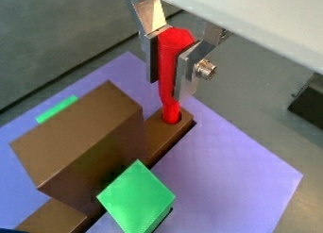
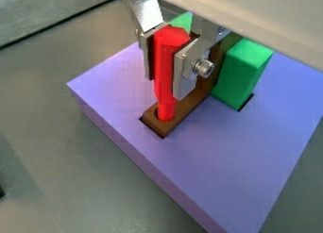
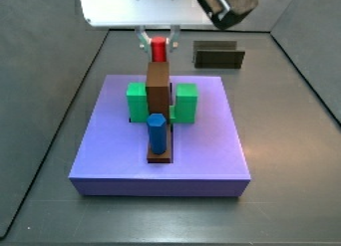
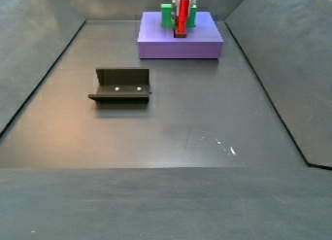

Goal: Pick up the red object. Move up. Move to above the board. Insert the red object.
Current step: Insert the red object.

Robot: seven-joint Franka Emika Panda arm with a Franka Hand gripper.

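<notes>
The red object (image 1: 169, 72) is a thin red rod held upright between my gripper's (image 1: 168, 62) silver fingers, which are shut on it. Its lower tip sits in the hole at the end of the brown strip (image 1: 173, 126) of the lavender board (image 1: 240, 171). It shows the same way in a wrist view (image 2: 165, 72), tip in the strip's hole (image 2: 164, 119) on the board (image 2: 190, 161). In a side view the rod (image 3: 159, 49) is behind the tall brown block, at the board's (image 3: 160, 150) far side. In a side view the gripper (image 4: 183, 11) is over the board (image 4: 182, 42).
A tall brown block (image 1: 82, 142) and green blocks (image 1: 135, 197) (image 2: 244, 72) stand on the board close to the gripper. A blue peg (image 3: 156, 133) stands in the strip's near end. The dark fixture (image 4: 122, 85) stands on the floor, also seen in a side view (image 3: 220, 57).
</notes>
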